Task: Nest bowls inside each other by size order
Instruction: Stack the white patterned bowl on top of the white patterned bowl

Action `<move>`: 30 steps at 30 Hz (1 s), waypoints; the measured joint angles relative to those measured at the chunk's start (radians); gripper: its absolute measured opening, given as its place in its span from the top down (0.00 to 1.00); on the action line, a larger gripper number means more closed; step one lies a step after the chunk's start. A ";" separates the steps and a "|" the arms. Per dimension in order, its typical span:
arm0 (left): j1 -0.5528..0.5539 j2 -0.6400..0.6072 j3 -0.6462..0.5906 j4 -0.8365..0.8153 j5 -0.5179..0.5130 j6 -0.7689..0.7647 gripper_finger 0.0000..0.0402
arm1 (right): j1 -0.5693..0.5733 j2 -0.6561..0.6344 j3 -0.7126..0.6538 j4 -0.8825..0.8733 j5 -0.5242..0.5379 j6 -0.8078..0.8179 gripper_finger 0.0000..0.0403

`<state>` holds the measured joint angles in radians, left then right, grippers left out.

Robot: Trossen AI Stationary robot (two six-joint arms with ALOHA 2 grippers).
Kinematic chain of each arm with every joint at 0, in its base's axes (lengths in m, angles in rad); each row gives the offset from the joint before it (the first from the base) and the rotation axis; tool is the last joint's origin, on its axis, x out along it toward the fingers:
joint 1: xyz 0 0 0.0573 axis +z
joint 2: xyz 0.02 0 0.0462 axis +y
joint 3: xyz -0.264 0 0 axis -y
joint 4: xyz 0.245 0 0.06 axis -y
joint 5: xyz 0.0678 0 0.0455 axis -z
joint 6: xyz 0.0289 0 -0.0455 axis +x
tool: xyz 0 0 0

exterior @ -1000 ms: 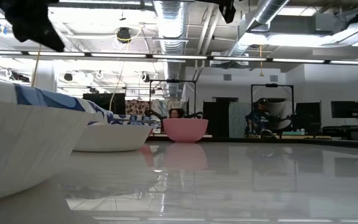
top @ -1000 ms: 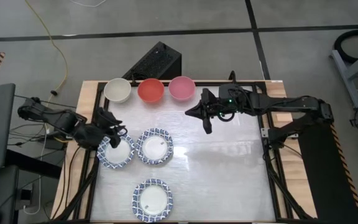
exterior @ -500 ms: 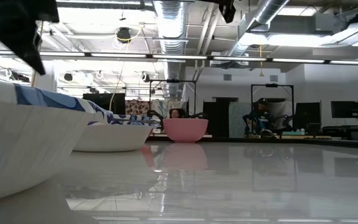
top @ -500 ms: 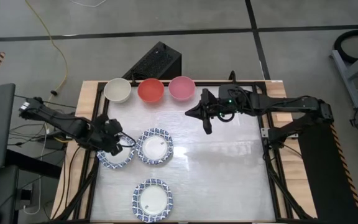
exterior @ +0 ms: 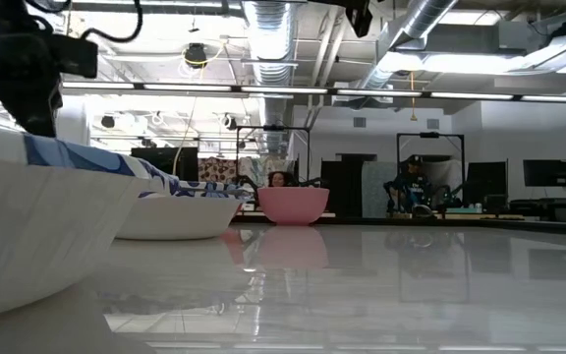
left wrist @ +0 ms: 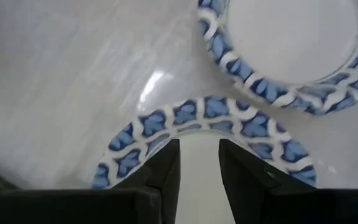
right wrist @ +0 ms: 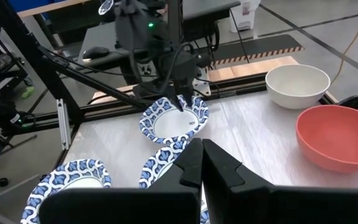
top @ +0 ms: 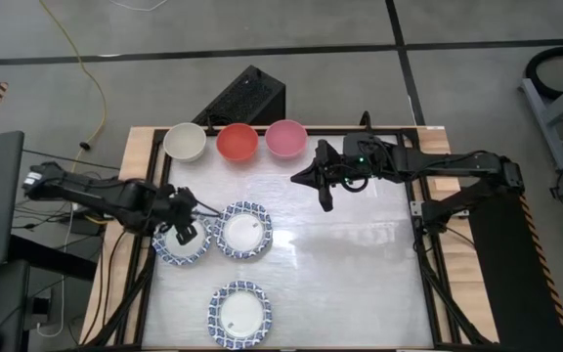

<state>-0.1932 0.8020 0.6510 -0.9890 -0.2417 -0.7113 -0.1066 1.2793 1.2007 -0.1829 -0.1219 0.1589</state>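
Bowls sit in two groups on the white table (top: 360,264): a cream-white bowl (top: 185,142), a red bowl (top: 237,142) and a pink bowl (top: 286,138) stand in a row along the far edge, and three blue-and-white patterned bowls lie nearer the left side. Two of these sit side by side, the left patterned bowl (top: 171,250) just beside the middle patterned bowl (top: 243,231), and the front patterned bowl (top: 239,312) lies apart near the front edge. The left gripper (top: 185,234) is down over the left patterned bowl; in its wrist view its fingers (left wrist: 166,171) are parted a little with the white centre of the bowl showing between them, just inside the blue rim, and I cannot tell whether they touch or hold it. The right gripper (top: 324,198) hangs above the bare table in front of the pink bowl, its jaws pressed together with nothing between them.
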 joint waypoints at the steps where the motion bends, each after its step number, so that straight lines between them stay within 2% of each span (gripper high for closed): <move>1: 0.019 0.003 0.000 0.007 0.017 0.022 0.75 | 0.000 0.000 0.000 0.000 0.000 0.000 0.93; 12: 0.188 0.003 0.000 0.023 0.157 0.268 0.75 | 0.000 0.000 0.000 -0.008 -0.007 -0.002 0.93; 15: 0.224 0.003 0.000 0.024 0.165 0.334 0.75 | 0.000 0.000 0.000 -0.010 -0.007 -0.002 0.93; 22: 0.288 0.047 0.000 0.079 0.165 0.290 0.75 | 0.000 0.000 0.000 -0.030 -0.008 -0.002 0.93; 26: 0.297 0.099 0.000 0.052 0.129 0.259 0.75 | 0.000 0.000 0.000 -0.046 -0.008 -0.001 0.93; 30: 0.319 0.169 0.000 0.059 0.150 0.271 0.75 | 0.000 0.000 0.000 -0.047 -0.008 -0.002 0.93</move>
<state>0.1253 0.9711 0.6514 -0.9301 -0.0918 -0.4402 -0.1062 1.2793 1.2011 -0.2302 -0.1295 0.1566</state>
